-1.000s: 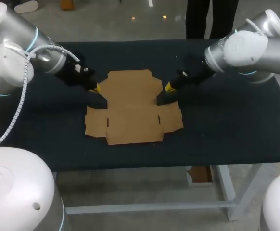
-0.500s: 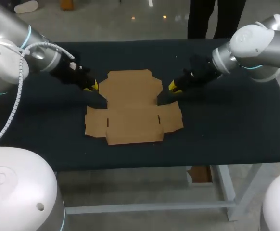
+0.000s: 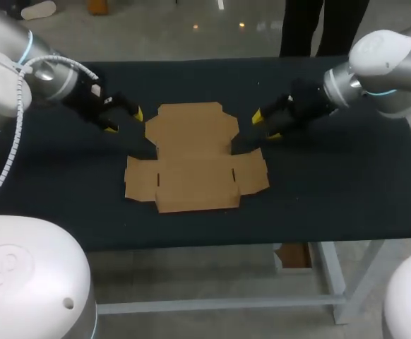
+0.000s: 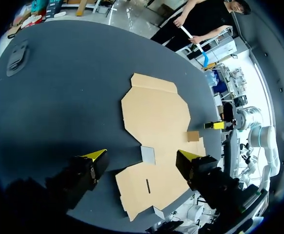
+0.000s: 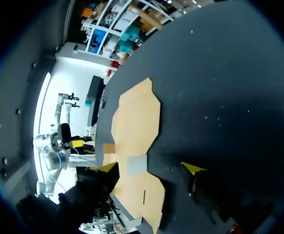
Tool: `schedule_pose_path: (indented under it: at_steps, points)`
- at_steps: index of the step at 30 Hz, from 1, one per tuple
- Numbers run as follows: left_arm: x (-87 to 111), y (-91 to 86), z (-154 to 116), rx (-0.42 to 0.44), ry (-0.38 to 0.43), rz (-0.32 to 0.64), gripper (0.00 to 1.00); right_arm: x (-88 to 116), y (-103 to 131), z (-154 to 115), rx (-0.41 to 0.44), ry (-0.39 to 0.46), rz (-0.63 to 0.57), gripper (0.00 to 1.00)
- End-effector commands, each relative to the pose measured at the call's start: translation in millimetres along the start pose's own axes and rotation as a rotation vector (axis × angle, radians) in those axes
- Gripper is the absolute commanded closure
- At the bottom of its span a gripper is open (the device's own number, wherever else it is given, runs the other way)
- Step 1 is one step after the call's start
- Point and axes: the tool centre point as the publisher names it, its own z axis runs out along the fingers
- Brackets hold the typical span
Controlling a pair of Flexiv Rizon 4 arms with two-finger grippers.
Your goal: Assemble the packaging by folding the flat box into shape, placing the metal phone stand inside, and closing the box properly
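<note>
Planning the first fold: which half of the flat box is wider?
Of the flat box, the half nearest the robot: its side flaps spread out both ways. The far half is narrower, with clipped corners.

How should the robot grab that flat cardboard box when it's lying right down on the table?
Probably by a side edge, coming in low from the left and right. The flat box lies flush on the table, with only small side tabs sticking up to pinch from above. The left gripper and right gripper hang open beside its far panel, still too high to slip one of the jaws under an edge.
</note>
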Motion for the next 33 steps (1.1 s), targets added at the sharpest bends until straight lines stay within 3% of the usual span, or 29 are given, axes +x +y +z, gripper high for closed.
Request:
schedule_pose_path:
  at_steps: [1, 11, 27, 31, 32, 33]
  points:
    - [-4.7, 3.1, -14, 0.006, 0.012, -0.006, 0.0, 2, -2, -8, -0.004, -0.01, 0.005, 0.0]
    - [-15.1, 3.0, -29, 0.016, -0.027, -0.048, 0.0, 1, 1, -17, -0.004, -0.041, 0.021, 0.0]
    - [-20.5, 5.8, -51, 0.04, -0.017, -0.065, 0.0, -8, 13, 6, -0.019, 0.014, 0.089, 0.0]
    - [-21.5, 7.0, -50, 0.04, -0.013, -0.065, 0.0, -10, 15, 19, -0.026, 0.044, 0.096, 0.14]
    - [-21.7, 7.4, -50, 0.039, -0.012, -0.065, 0.0, -9, 16, 22, -0.021, 0.051, 0.098, 0.45]
    - [-22.1, 7.8, -50, 0.039, -0.013, -0.065, 0.0, -9, 17, 26, -0.017, 0.052, 0.098, 0.54]
